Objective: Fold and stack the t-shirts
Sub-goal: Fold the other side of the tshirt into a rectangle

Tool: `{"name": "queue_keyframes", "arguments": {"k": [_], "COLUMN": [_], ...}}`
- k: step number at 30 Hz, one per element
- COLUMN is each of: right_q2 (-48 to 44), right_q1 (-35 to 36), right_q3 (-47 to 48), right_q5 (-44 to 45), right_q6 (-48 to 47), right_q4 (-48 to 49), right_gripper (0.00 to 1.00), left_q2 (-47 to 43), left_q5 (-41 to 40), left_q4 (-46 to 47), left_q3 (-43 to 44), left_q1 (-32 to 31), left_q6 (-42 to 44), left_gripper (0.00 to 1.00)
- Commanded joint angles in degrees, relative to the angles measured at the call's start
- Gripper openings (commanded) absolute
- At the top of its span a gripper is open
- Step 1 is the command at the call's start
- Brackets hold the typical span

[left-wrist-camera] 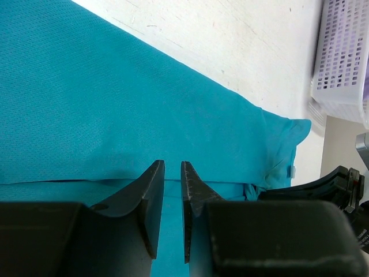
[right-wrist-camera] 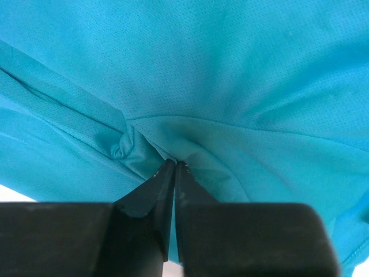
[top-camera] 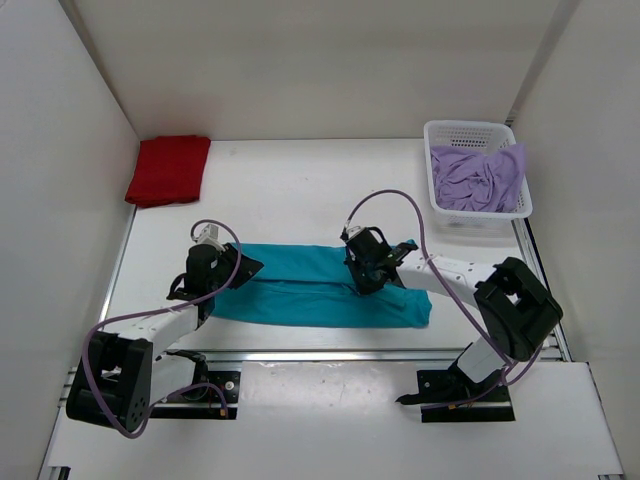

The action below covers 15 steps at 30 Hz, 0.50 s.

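Note:
The teal-blue t-shirt point(top-camera: 300, 290) lies as a long folded band across the near middle of the table. My left gripper point(top-camera: 238, 268) rests low over its left end. Its jaws point(left-wrist-camera: 173, 164) are a narrow gap apart, and flat cloth point(left-wrist-camera: 144, 104) shows through the gap. My right gripper point(top-camera: 368, 280) is on the band's right part, shut on a pinch of teal fabric point(right-wrist-camera: 230, 75) that puckers at its tips point(right-wrist-camera: 174, 163). The red t-shirt point(top-camera: 168, 170) lies folded at the back left. The lavender t-shirt point(top-camera: 478, 178) is crumpled in the basket.
A white mesh basket point(top-camera: 470, 128) stands at the back right, and its side shows in the left wrist view point(left-wrist-camera: 340, 57). White walls close in the table on the left, back and right. A metal rail runs along the near edge.

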Motion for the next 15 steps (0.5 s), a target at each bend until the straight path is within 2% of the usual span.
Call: {"name": "queue_keyframes", "arguments": {"k": [1,3,6,11,14,15], "right_q2": [-3.5,-4.9,-5.9,-4.9,-4.3,-4.3], "right_q1": [0.1,0.6,-0.1,-0.1,0.5,0.5], "right_q3": [4.1,6.0,7.8,6.9,4.7,4.2], "right_q5": [-0.2,-1.6,-9.4,-11.9,-15.4,-16.7], "right_q6": [-0.1,-0.7,-0.6,-0.5,0.6,0.7], "right_q4": [-2.3,-4.7,-7.7,-11.0,-10.2,-8.5], "right_gripper": [0.00,0.00,0.00,0.00,0.04,0.08], "left_q2": [-1.6,-1.6,-1.9,-1.6,-1.4,-1.3], "left_q5": [1.2,1.6,1.7,2.9,2.6,3.2], "left_q4": [1.3,0.3,-0.5,-1.1,-1.1,-0.9], "left_q3": [0.7,2.0,3.3,4.0,3.6,4.1], "left_q1": [1.0,1.5,2.5,4.2,6.2,6.7], "left_q6": [-0.2,-0.3,0.1,-0.2,-0.2,-0.5], "left_gripper": [0.29,0.29,0.29,0.29,0.29,0.30]}}
